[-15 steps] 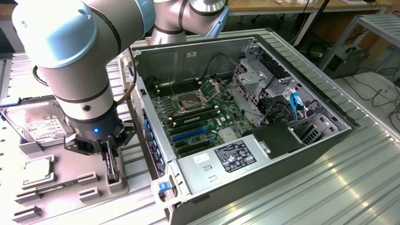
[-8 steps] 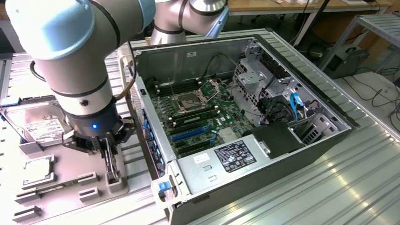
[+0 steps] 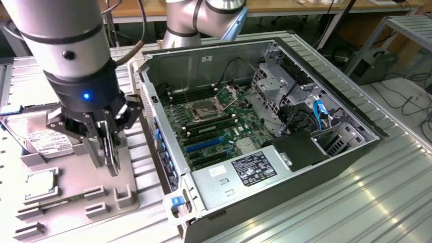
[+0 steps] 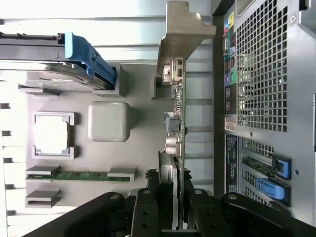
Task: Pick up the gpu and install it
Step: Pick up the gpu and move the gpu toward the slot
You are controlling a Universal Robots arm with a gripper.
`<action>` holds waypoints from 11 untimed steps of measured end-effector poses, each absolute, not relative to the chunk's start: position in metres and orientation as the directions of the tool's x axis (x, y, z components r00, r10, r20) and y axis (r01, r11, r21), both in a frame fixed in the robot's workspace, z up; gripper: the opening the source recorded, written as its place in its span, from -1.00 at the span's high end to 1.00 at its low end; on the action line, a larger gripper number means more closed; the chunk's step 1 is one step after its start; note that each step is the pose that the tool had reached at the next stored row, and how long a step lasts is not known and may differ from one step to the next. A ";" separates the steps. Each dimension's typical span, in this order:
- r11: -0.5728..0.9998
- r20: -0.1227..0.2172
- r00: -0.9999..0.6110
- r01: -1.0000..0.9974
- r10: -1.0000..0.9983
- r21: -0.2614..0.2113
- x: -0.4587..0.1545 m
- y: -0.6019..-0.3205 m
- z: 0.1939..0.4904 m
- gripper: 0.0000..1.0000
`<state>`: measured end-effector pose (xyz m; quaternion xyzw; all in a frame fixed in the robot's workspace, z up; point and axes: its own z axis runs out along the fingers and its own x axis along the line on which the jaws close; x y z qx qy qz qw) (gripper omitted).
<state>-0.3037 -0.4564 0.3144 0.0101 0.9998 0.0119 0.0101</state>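
The black gripper (image 4: 172, 212) has its jaws closed partway onto the gpu (image 4: 177, 116), a flat green circuit-board card with a silver metal bracket at one end, pinching both faces so it stands edge-on. The card is outside the open black computer tower case (image 3: 339, 86), just beside its perforated rear panel, over a flat grey parts tray (image 3: 74, 177) (whether it touches the tray I cannot tell). Farther from the case lie a silver boxy hard drive with white label (image 3: 40, 140), a square silver processor chip (image 3: 40, 183) and a narrow green memory stick (image 4: 81, 175).
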 end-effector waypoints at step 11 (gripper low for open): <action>1.000 -0.020 -1.000 0.020 0.020 0.023 -0.304 -0.456 0.391 0.44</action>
